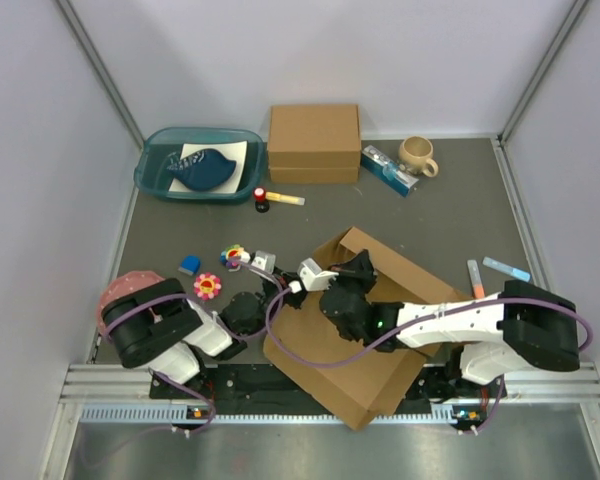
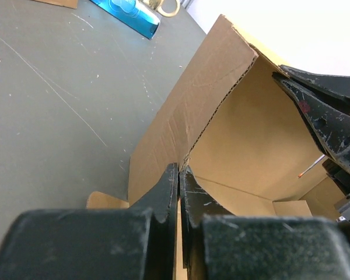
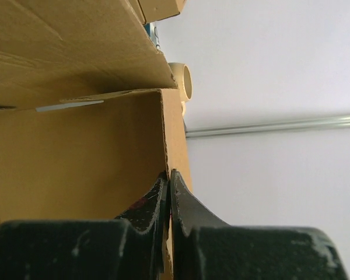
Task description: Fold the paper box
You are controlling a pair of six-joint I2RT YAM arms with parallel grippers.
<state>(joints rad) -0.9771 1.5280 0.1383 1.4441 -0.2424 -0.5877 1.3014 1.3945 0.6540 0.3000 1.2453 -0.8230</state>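
The paper box [image 1: 380,370] is a brown die-cut cardboard sheet lying at the near middle of the table, with its far walls raised. My left gripper [image 1: 317,281] is at the box's left corner. In the left wrist view, the left gripper [image 2: 179,170] is shut on the edge of a raised wall of the paper box [image 2: 245,134], with cardboard showing between the fingers. My right gripper [image 1: 357,264] reaches in from the right. In the right wrist view, the right gripper [image 3: 169,174] is shut on an upright wall edge of the paper box [image 3: 76,157]. The right fingers [image 2: 321,114] also show in the left wrist view.
A ready-made cardboard box [image 1: 314,142] stands at the back, between a teal tub [image 1: 152,172] and a blue packet [image 1: 388,168] with a beige mug [image 1: 417,155]. A red-and-yellow marker [image 1: 275,198], small toys [image 1: 208,287] and a blue block [image 1: 189,264] lie left. Pens [image 1: 475,277] lie right.
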